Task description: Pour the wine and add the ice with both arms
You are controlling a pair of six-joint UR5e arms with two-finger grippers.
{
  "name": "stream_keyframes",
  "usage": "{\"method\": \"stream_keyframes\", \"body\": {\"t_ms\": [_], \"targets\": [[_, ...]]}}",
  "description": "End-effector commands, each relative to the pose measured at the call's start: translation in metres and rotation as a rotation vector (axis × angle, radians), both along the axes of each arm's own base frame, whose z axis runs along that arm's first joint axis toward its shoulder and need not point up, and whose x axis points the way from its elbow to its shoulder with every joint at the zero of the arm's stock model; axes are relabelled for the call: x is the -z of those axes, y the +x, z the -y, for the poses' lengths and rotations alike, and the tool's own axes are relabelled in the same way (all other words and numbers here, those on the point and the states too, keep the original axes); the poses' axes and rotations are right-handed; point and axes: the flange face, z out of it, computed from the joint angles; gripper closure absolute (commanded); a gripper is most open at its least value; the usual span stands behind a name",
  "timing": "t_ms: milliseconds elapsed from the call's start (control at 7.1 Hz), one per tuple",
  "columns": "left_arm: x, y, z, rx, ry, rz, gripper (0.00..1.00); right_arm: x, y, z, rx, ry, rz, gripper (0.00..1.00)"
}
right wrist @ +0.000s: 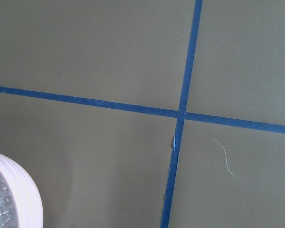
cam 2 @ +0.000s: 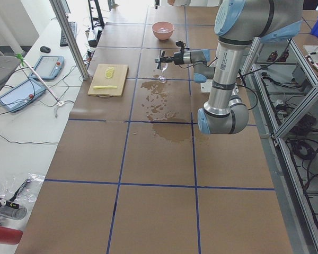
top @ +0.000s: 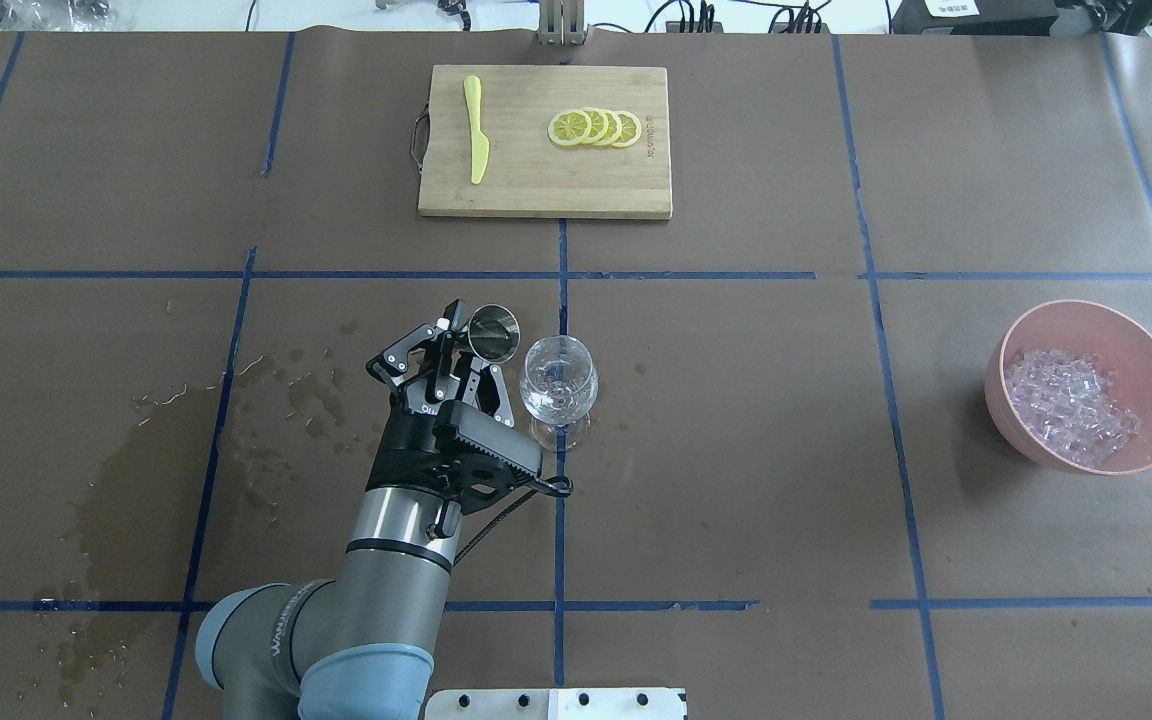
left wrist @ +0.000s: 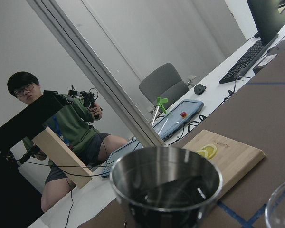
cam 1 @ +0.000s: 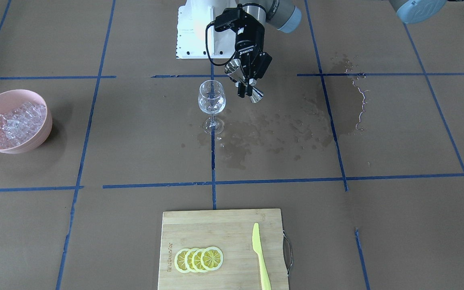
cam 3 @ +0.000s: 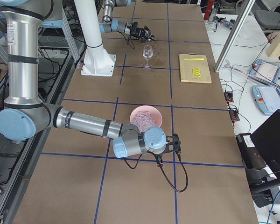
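Observation:
My left gripper (cam 1: pixel 247 86) (top: pixel 464 368) is shut on a steel jigger (cam 1: pixel 233 67) (top: pixel 493 332), held tilted just beside the rim of the clear wine glass (cam 1: pixel 212 100) (top: pixel 558 385). The glass stands upright on the brown paper. The left wrist view shows the jigger's mouth (left wrist: pixel 166 183) close up, dark inside; I cannot tell whether it holds wine. The ice (cam 1: pixel 14 123) (top: pixel 1071 405) fills a pink bowl (cam 1: pixel 42 129) (top: pixel 1021 425). My right gripper (cam 3: pixel 175 143) shows only in the exterior right view, next to the bowl (cam 3: pixel 151 112); it is open. The right wrist view shows the bowl's rim (right wrist: pixel 31 199).
A bamboo cutting board (cam 1: pixel 216 225) (top: pixel 536 185) carries lemon slices (cam 1: pixel 199 259) and a yellow knife (cam 1: pixel 261 257). Dark wet stains (cam 1: pixel 280 125) (top: pixel 136 470) spread on the paper near the glass. The white robot base (cam 1: pixel 191 36) stands behind it. A seated person (left wrist: pixel 61 128) is beyond the table.

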Motion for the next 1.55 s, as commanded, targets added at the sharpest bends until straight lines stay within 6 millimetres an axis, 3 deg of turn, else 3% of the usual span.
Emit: {"method": "stream_keyframes", "body": {"t_ms": [0,986,1409], "targets": [[0.008,0.004,0.0,-0.01,0.032,0.149,1.0,0.0,0.0,0.0,0.0,-0.001,0.001,0.0],[0.024,0.012,0.005,0.045,0.134,0.583,1.0,-0.003,0.0,0.002,0.001,-0.004,-0.001,0.0],[0.025,0.005,0.01,0.086,0.156,0.742,1.0,-0.003,0.0,0.004,0.001,-0.004,-0.001,0.0]]}}
